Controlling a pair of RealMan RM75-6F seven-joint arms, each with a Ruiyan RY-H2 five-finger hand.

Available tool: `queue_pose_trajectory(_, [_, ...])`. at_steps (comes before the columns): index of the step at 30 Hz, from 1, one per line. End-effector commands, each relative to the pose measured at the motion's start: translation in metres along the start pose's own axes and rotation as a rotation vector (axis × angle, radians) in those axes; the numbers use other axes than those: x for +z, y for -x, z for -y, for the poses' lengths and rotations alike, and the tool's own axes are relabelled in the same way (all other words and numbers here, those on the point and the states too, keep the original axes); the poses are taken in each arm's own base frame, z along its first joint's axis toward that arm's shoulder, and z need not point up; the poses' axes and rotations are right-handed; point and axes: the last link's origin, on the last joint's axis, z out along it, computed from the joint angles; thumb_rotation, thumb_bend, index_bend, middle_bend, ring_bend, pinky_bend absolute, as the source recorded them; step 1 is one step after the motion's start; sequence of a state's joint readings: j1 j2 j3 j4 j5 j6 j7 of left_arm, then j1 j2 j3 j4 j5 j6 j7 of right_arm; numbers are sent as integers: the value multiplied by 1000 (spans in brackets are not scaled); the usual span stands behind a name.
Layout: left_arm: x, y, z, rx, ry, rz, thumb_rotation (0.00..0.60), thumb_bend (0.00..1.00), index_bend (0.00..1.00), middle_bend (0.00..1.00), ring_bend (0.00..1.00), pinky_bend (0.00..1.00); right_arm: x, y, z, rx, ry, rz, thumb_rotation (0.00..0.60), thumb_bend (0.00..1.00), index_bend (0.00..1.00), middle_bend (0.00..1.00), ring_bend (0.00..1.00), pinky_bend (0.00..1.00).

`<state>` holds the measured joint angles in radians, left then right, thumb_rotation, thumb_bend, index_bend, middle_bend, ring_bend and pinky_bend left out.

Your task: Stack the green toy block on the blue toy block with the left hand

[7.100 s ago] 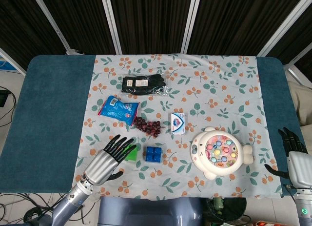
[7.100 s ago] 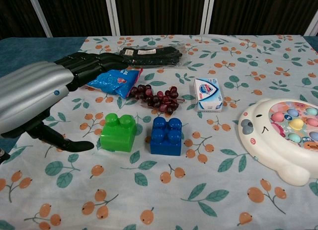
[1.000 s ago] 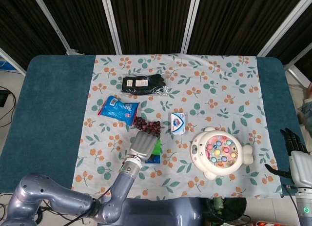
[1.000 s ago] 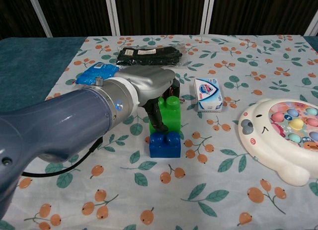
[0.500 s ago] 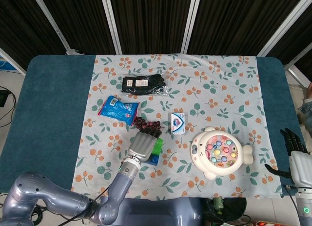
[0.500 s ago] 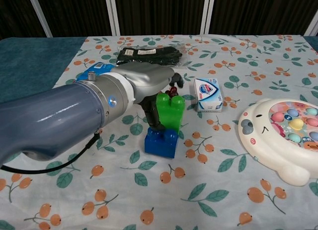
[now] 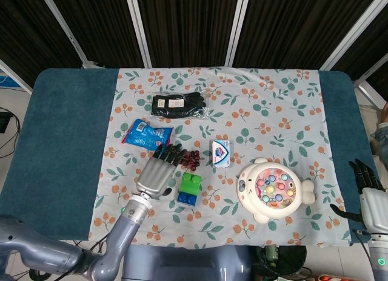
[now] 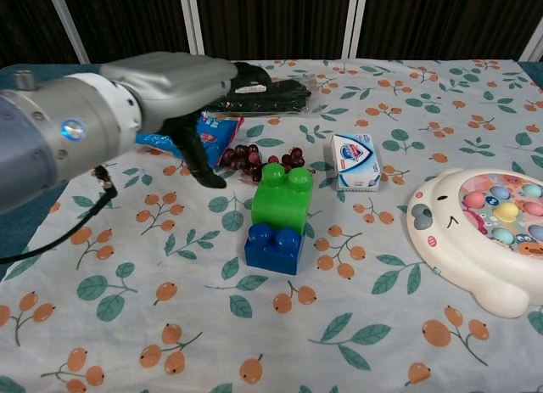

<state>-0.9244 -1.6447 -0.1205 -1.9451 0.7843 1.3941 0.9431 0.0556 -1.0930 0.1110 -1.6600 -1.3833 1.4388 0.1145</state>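
The green toy block point(image 7: 191, 182) point(image 8: 282, 198) sits on top of the blue toy block point(image 7: 186, 197) point(image 8: 273, 248), set toward its back so the blue front studs show. My left hand point(image 7: 156, 173) point(image 8: 174, 86) is to the left of the stack, apart from it, fingers spread and holding nothing. My right hand point(image 7: 366, 190) rests at the table's right edge with its fingers apart and nothing in them; the chest view does not show it.
Dark grapes point(image 7: 189, 159) point(image 8: 265, 159) lie just behind the stack. A blue snack bag point(image 7: 147, 135), black gloves point(image 7: 177, 104), a white soap box point(image 7: 220, 152) point(image 8: 355, 161) and a round fishing toy point(image 7: 273, 190) point(image 8: 488, 236) are around it.
My left hand has let go of the green block and pulled back to the left. The green block now stands alone on the blue one.
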Motion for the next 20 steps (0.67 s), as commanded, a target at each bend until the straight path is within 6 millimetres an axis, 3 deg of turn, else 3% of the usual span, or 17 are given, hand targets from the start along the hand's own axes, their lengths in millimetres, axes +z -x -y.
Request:
queue_pose_trajectory(1, [-41, 3, 64, 16, -44, -69, 600, 91, 0, 0, 0, 45, 0, 0, 0, -6, -3, -2, 600, 120, 0, 0, 0, 189])
queue_pose_trajectory(4, [-67, 9, 103, 19, -88, -97, 600, 65, 0, 0, 0, 28, 0, 1, 1, -14, -6, -3, 600, 119, 0, 0, 0, 189])
queue_pose_trajectory(10, [-112, 21, 162, 39, -160, -151, 600, 46, 0, 0, 0, 0, -1, 1, 2, -27, -11, -9, 600, 120, 0, 0, 0, 189])
queue_pose_trajectory(16, [-153, 41, 201, 10, -241, -172, 600, 46, 0, 0, 0, 0, -2, 1, 2, -38, -16, -12, 600, 120, 0, 0, 0, 189])
queue_pose_trajectory(20, [-164, 49, 213, 1, -273, -167, 600, 46, 0, 0, 0, 0, -2, 2, 2, -41, -19, -12, 600, 120, 0, 0, 0, 188])
